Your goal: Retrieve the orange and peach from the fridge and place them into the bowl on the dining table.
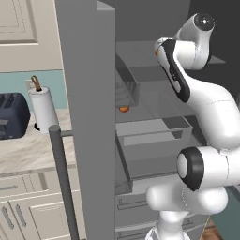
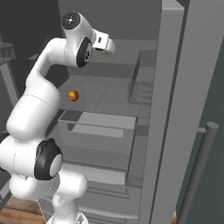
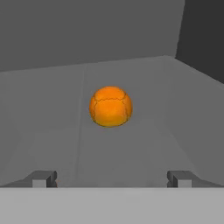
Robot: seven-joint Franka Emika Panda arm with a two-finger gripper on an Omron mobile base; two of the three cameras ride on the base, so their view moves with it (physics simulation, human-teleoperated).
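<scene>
Grey shelving fills the open fridge (image 1: pixel 89 93), where the arm reaches onto an upper shelf. Ahead of the gripper (image 3: pixel 111 178), jaws spread wide and empty, sits the orange (image 3: pixel 110 106) on the shelf floor. Fetching looks barely begun; next, advance and close. Being round, it has no long axis.

Two base views flanking the open fridge (image 1: pixel 89 117); hand view close inside.
</scene>
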